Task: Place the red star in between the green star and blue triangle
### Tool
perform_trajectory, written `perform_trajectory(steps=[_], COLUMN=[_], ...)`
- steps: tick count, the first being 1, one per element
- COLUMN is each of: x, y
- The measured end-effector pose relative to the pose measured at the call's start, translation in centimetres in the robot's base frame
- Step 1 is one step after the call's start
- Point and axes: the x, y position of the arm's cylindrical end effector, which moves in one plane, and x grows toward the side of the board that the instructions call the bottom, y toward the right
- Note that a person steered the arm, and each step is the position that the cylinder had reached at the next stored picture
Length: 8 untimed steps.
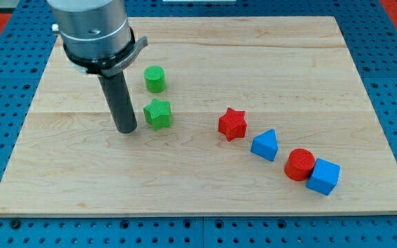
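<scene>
Pale wood tabletop (267, 55) fills most of the view, sitting on a blue pegboard base w/ red strips at the far corners. Lots of bare wood on the far right and along the near left; the blocks sit in a loose diagonal from centre to near right.

No claw on this arm, so nothing to open or close: just a dark rod under a silver housing. My tip (127, 130) rests on the wood just left of the green star (158, 114), v. close to it; can't tell if touching. Green cylinder (155, 78) stands just beyond the green star, apart from it.

Red star (232, 124) lies right of centre, well right of the green star w/ open wood between them, and just left of + slightly beyond the blue triangle (265, 145), near it but a thin gap shows. It already sits roughly on the line between those two, much closer to the triangle. Star lies flat, one point aimed toward the far edge; no clear long axis.

Further near-right: red cylinder (300, 164) touching the blue cube (323, 177), which is the block closest to the near and right edges, still w/ a margin of wood.

No writing or labels readable.
</scene>
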Motion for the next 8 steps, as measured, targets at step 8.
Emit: perform_trajectory(steps=[8], x=[10.9], y=[5.9])
